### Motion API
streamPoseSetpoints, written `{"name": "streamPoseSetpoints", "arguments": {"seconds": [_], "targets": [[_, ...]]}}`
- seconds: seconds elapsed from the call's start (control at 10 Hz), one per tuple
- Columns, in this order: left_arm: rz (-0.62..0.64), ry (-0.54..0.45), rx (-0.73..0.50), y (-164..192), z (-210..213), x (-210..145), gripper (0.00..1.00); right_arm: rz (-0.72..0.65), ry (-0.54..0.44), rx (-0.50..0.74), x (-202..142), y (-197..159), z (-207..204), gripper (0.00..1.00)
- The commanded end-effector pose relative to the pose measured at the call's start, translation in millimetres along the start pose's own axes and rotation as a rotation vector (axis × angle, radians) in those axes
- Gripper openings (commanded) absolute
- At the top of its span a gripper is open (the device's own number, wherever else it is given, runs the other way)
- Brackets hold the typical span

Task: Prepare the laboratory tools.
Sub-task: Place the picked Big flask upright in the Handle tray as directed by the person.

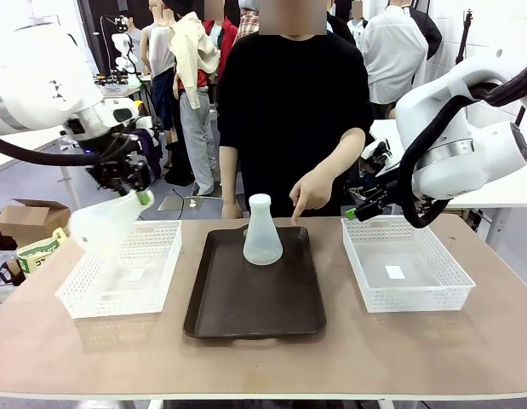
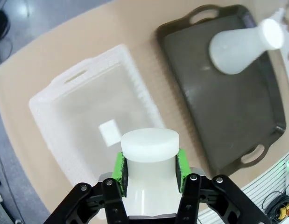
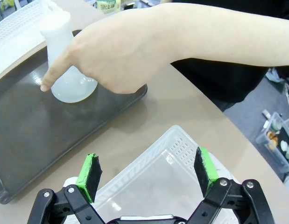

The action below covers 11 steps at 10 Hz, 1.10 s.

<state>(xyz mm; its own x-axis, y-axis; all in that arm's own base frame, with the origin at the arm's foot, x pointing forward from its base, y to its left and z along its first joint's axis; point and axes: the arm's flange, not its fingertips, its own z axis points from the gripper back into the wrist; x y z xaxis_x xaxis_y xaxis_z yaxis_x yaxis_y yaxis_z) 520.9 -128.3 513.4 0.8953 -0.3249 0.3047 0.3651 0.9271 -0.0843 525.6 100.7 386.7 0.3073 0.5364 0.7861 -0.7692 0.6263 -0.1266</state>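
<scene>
One frosted-white conical flask hangs tilted above the left white basket, base toward the table's left end. My left gripper is shut on its neck. In the left wrist view the green pads clamp the flask's neck. A second flask stands upright at the far end of the dark brown tray, also seen as the flask and the flask. My right gripper is open above the right basket's far left corner, and in its wrist view the right gripper holds nothing.
The person's hand points a finger down at the tray, right beside the standing flask; in the right wrist view the hand is in front of it. The right white basket holds no tool. Bare table runs along the near edge.
</scene>
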Motion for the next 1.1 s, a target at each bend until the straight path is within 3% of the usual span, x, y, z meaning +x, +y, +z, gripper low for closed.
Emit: {"name": "streamPoseSetpoints", "arguments": {"seconds": [0.0,0.1,0.2,0.4,0.6,0.7,0.9,1.0], "targets": [[-0.125,-0.193,-0.166,-27.4,1.5,-17.6,0.00,0.008,0.004,0.000,0.8,-2.0,-1.4,1.00],[-0.221,-0.359,-0.217,-43.3,4.3,-23.5,0.00,0.008,0.004,0.000,0.8,-2.0,-1.4,1.00],[-0.298,-0.371,-0.287,-54.5,3.5,-29.3,0.00,0.008,0.004,0.000,0.8,-2.0,-1.4,1.00],[-0.481,-0.508,-0.477,-81.8,6.0,-39.9,0.00,0.008,0.004,0.000,0.8,-2.0,-1.4,1.00],[-0.553,-0.598,-0.574,-93.2,2.0,-43.0,0.00,0.008,0.004,0.000,0.8,-2.0,-1.4,1.00],[-0.544,-0.649,-0.617,-92.9,0.1,-42.9,0.00,0.008,0.004,0.000,0.8,-2.0,-1.4,1.00],[-0.331,-0.730,-0.622,-79.4,-9.4,-35.2,0.00,0.008,0.004,0.000,0.8,-2.0,-1.4,1.00],[-0.294,-0.729,-0.635,-74.5,-15.2,-35.5,0.00,0.008,0.004,0.000,0.8,-2.0,-1.4,1.00]]}}
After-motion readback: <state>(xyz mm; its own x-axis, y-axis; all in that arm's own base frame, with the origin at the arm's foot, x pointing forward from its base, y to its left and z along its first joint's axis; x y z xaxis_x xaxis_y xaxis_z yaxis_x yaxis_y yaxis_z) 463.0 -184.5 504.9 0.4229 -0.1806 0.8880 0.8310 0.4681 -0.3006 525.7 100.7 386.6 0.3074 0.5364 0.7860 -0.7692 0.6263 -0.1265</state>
